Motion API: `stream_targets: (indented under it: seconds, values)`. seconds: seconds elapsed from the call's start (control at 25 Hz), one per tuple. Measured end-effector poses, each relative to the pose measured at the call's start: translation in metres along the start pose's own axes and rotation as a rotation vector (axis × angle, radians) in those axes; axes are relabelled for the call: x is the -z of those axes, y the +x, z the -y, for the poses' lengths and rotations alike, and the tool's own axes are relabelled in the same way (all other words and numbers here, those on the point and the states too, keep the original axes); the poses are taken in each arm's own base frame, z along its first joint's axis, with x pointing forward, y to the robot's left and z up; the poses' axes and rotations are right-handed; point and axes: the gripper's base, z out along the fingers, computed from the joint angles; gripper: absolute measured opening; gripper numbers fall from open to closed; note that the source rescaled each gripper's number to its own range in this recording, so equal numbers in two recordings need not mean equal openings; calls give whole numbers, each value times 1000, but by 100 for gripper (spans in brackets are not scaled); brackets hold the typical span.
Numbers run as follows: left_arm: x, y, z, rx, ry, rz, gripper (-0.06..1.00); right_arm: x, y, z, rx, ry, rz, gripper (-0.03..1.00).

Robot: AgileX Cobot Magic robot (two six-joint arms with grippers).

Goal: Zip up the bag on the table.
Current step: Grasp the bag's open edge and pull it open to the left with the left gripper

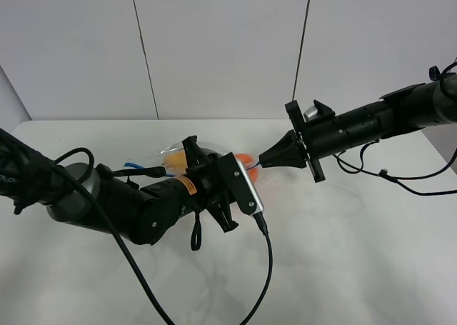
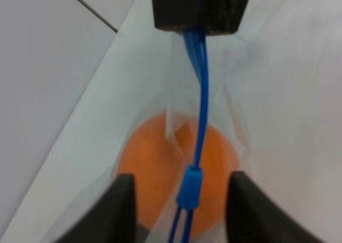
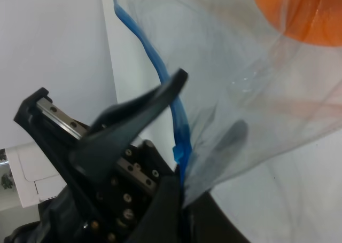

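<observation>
The clear bag [image 1: 166,156] lies on the white table [image 1: 343,253], with an orange [image 1: 243,158] and a yellow item [image 1: 175,161] inside. My right gripper [image 1: 263,165] is shut on the end of the blue zip strip [image 2: 202,93]; it shows at the strip's end in the left wrist view [image 2: 200,8] and in its own view [image 3: 181,205]. My left gripper [image 2: 181,174] is open, its fingers [image 2: 125,200] either side of the blue slider [image 2: 189,187] without touching it. The orange [image 2: 155,157] lies under the strip. The slider [image 3: 181,147] also shows in the right wrist view.
My left arm's black cable [image 1: 265,268] trails over the table toward the front edge. My right arm's cables [image 1: 400,178] hang over the table at the right. A white wall [image 1: 228,46] stands behind the table's far edge.
</observation>
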Motion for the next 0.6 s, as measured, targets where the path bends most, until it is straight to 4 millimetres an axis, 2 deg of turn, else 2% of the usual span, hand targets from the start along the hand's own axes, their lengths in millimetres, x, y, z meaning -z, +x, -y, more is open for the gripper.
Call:
stream_targets:
  seconds: [0.12, 0.2, 0.48, 0.6]
  values:
    - [0, -1, -1, 0, -14, 10, 28, 0, 0, 0, 0, 0, 0, 0]
    - [0, -1, -2, 0, -22, 16, 22, 0, 0, 0, 0, 0, 0, 0]
    - [0, -2, -2, -1, -24, 18, 16, 0, 0, 0, 0, 0, 0, 0]
    - [0, -2, -2, -2, -23, 19, 8, 0, 0, 0, 0, -1, 0, 0]
